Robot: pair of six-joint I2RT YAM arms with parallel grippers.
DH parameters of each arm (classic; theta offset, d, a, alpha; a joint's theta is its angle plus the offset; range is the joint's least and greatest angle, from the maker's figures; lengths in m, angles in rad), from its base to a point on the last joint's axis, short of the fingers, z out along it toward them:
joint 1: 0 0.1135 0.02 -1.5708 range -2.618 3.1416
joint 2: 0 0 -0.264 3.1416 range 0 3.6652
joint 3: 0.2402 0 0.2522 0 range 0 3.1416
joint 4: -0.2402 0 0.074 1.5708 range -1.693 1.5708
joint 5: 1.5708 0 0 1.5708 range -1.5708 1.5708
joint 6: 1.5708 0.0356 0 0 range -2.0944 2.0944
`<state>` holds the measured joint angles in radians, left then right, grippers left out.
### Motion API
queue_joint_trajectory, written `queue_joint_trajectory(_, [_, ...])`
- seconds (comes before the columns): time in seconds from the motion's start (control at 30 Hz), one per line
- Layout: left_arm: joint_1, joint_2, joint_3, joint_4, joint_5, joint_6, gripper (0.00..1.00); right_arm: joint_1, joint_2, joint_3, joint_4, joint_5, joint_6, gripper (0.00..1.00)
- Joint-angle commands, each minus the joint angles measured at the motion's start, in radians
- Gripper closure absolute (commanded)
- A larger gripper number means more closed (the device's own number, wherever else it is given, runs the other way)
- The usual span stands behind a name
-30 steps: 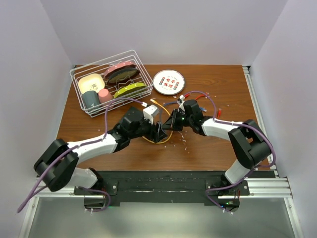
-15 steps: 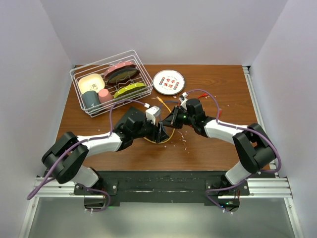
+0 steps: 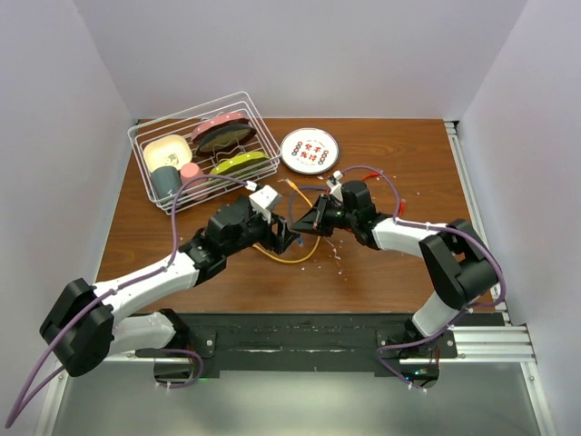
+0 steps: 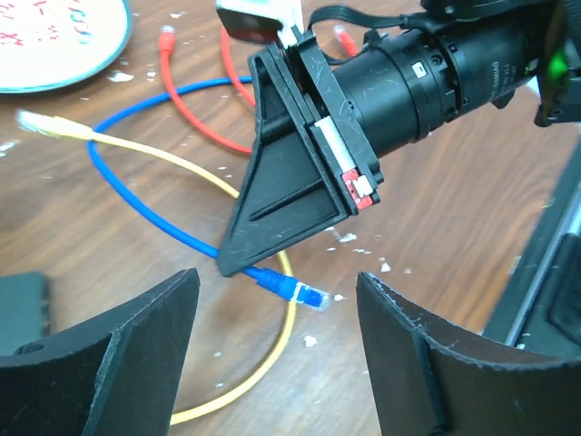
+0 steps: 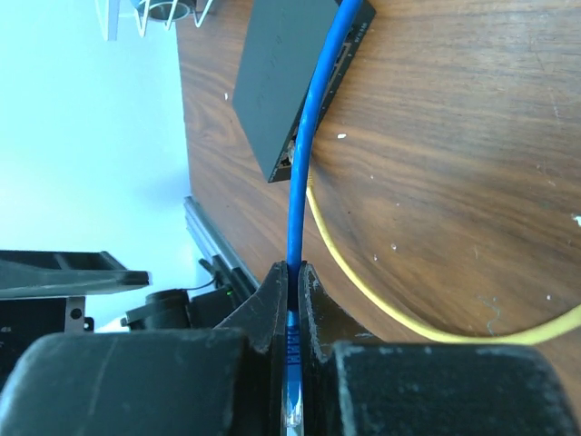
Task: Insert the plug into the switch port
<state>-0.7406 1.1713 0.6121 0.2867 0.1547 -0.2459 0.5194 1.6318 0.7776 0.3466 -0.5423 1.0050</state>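
**Blue plug pinched in the right gripper, outside the switch**

The plug (image 4: 305, 293) is hanging free of any socket, poking out just past the tips of the right gripper (image 4: 229, 263). That gripper is squeezing shut on the blue cable (image 5: 300, 182) directly behind the plug. The plug is not touching the bench (image 3: 399, 263).

In the right wrist view the cable is rising from the closed fingers and arching over a corner of the switch (image 5: 286, 64). The switch is lying flat on the bench, its socket edge facing the gripper and well apart from the plug.

The left gripper (image 4: 277, 282) is standing wide open and holding nothing. Its two fingers (image 4: 118, 354) are flanking the plug from either side without touching it, and the right gripper is reaching in between them from the far side.

A yellow cable (image 4: 172, 159) is looping across the bench under both grippers and crossing the blue one. A red cable (image 4: 182, 100) is lying beyond them, near the patterned plate (image 3: 310, 150). A wire rack (image 3: 145, 168) of dishes is sitting at the far left corner of the bench.
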Motion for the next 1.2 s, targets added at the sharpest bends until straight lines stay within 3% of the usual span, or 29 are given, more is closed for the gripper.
queue_joint_trajectory(0.0, [-0.002, -0.009, 0.014, -0.056, 0.004, 0.103, 0.25, -0.018, 0.046, 0.032, 0.113, -0.125, 0.072, 1.00])
queue_joint_trajectory(0.13, [-0.019, -0.027, -0.026, 0.007, 0.043, 0.129, 0.27, -0.030, 0.054, 0.019, 0.179, -0.172, 0.139, 1.00])
queue_joint_trajectory(0.37, [-0.017, 0.002, -0.025, 0.035, -0.104, 0.080, 0.31, -0.033, 0.034, 0.025, 0.131, -0.211, 0.098, 1.00])
queue_joint_trajectory(0.7, [-0.017, 0.034, -0.017, 0.071, 0.017, 0.142, 0.27, -0.070, -0.038, 0.006, 0.031, -0.193, 0.040, 1.00])
queue_joint_trajectory(0.87, [-0.017, 0.145, 0.073, 0.058, 0.140, 0.018, 0.29, -0.068, -0.085, 0.043, -0.043, -0.124, -0.022, 1.00])
queue_joint_trajectory(1.17, [-0.019, 0.217, 0.069, 0.255, 0.285, -0.173, 0.31, -0.068, -0.150, 0.086, -0.184, -0.032, -0.144, 1.00])
